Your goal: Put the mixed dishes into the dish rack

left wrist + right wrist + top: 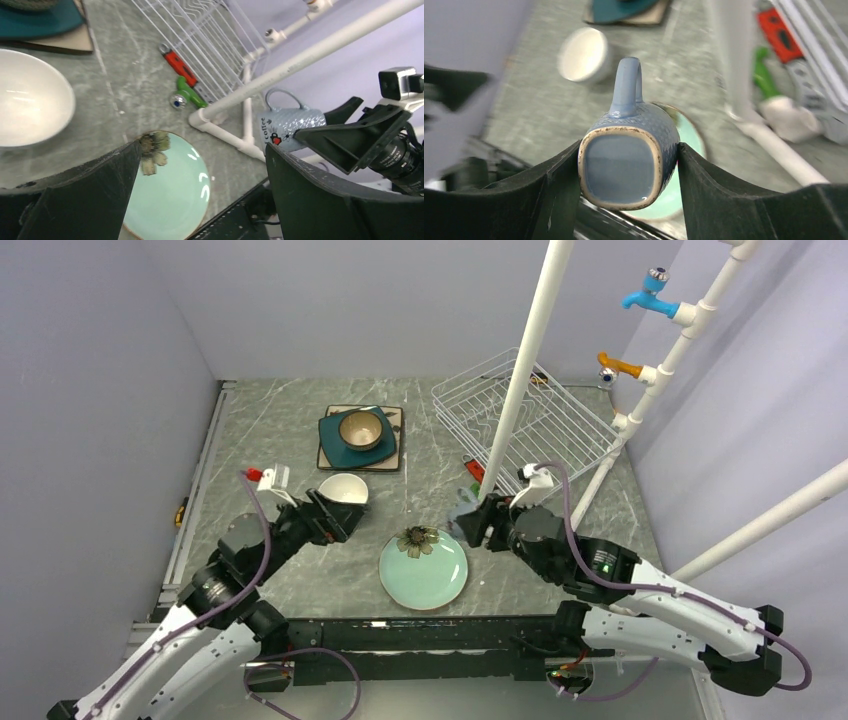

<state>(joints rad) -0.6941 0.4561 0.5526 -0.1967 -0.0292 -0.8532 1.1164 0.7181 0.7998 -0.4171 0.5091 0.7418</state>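
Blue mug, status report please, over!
Right claw shut on small blue-grey ceramic mug. Left claw open, beside white bowl. White pipe frame stands before white wire dish rack.

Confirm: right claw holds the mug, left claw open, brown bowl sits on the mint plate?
Not quite. The top external view shows the brown bowl on the teal square plate, not the mint plate. Right claw holds the mug, left claw open.

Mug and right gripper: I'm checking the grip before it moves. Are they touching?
Touching. The right wrist view shows the right gripper clamping the mug, both fingers pressed against its sides.
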